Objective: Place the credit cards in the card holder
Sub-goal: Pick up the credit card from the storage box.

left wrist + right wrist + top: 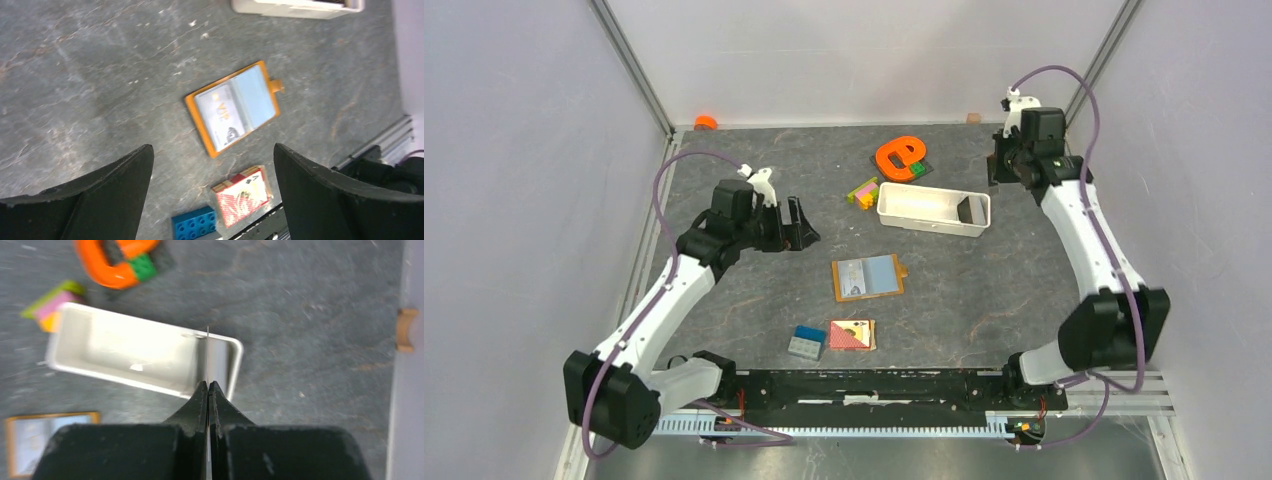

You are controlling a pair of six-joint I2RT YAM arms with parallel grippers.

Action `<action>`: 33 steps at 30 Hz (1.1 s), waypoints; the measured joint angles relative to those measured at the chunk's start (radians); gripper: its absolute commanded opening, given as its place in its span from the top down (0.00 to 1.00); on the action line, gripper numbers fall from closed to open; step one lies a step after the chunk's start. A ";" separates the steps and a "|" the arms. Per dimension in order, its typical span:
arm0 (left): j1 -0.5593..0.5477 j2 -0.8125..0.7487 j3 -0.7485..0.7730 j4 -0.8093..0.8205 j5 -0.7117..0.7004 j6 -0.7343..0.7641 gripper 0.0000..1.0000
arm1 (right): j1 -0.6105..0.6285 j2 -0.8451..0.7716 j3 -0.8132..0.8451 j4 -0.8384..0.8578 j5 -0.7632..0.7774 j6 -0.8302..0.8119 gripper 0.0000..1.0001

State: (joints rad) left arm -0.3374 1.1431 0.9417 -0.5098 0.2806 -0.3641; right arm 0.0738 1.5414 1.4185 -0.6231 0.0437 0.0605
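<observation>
In the top view, the card holder (869,277) is seen lying open and flat near the middle of the surface (724,300); the left end effector (802,226) is held beyond and to the left of it, fingers spread; the right end effector (1000,165) is held at the far right, near the right end of a white tray (924,205); a blue block (806,342) and a red tile (852,334) are set side by side on the near side of the holder.

In the left wrist view, the left end effector (212,149) is shown wide open, with nothing held; the card holder (232,107) is seen open below, and a second card (220,117) is tucked in the pocket away from the clasp.

In the right wrist view, the right end effector (208,385) is closed on a credit card (207,355), which is seen edge-on as a thin line above the tray's right end.
</observation>
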 measured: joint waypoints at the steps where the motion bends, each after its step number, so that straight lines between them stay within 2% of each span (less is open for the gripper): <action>1: -0.003 -0.016 -0.010 0.018 0.016 -0.010 0.05 | -0.001 -0.045 -0.014 0.024 -0.047 0.014 1.00; 4: -0.031 -0.082 -0.063 0.128 0.074 -0.076 0.05 | 0.008 -0.170 -0.099 0.099 -0.200 0.062 1.00; 6: -0.061 -0.122 -0.123 0.272 0.137 -0.169 0.05 | 0.029 -0.235 -0.175 0.154 -0.300 0.105 1.00; 8: -0.098 -0.141 -0.188 0.434 0.189 -0.275 0.05 | 0.074 -0.286 -0.258 0.213 -0.408 0.160 1.00; 11: -0.162 -0.130 -0.226 0.587 0.227 -0.383 0.05 | 0.164 -0.318 -0.347 0.295 -0.544 0.244 1.00; 17: -0.263 -0.115 -0.226 0.754 0.255 -0.463 0.05 | 0.337 -0.360 -0.465 0.541 -0.755 0.462 1.00; 21: -0.269 -0.116 -0.227 0.805 0.256 -0.484 0.11 | 0.380 -0.391 -0.496 0.710 -0.834 0.585 1.00; 25: -0.278 -0.116 -0.227 0.828 0.263 -0.494 0.24 | 0.406 -0.393 -0.503 0.818 -0.871 0.660 1.00; 30: -0.283 -0.115 -0.227 0.838 0.281 -0.508 0.56 | 0.430 -0.390 -0.515 0.910 -0.898 0.725 1.00; 33: -0.285 -0.113 -0.227 0.858 0.296 -0.521 0.82 | 0.436 -0.384 -0.520 0.928 -0.900 0.732 1.00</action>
State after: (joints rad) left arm -0.6228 1.0298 0.7151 0.3477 0.5762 -0.8848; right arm 0.5102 1.1572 0.8986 0.3050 -0.8558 0.7921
